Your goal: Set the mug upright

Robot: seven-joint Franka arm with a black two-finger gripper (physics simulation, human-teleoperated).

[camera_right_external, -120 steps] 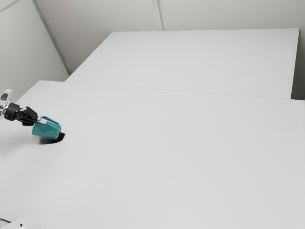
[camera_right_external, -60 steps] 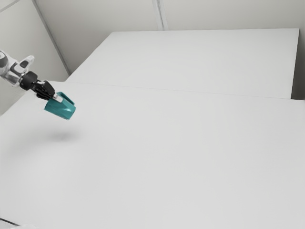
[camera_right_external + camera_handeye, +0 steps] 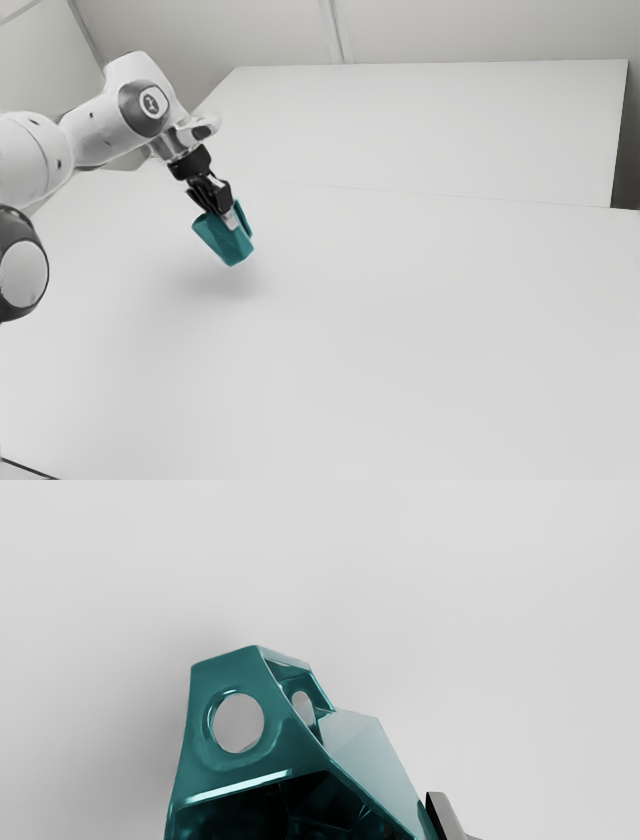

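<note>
Mug [image 3: 224,243] in gripper [image 3: 229,216], tilted, abv tbl [image 3: 400,320]

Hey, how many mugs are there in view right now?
1. The mug is held tilted in the gripper, above the table, toward the exterior view's left.

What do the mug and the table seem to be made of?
The teal mug looks like glossy glazed ceramic, or perhaps smooth plastic: a bright highlight runs along its rim. The table seems matte, possibly laminate or painted board: plain, pale, softly shaded.
</note>
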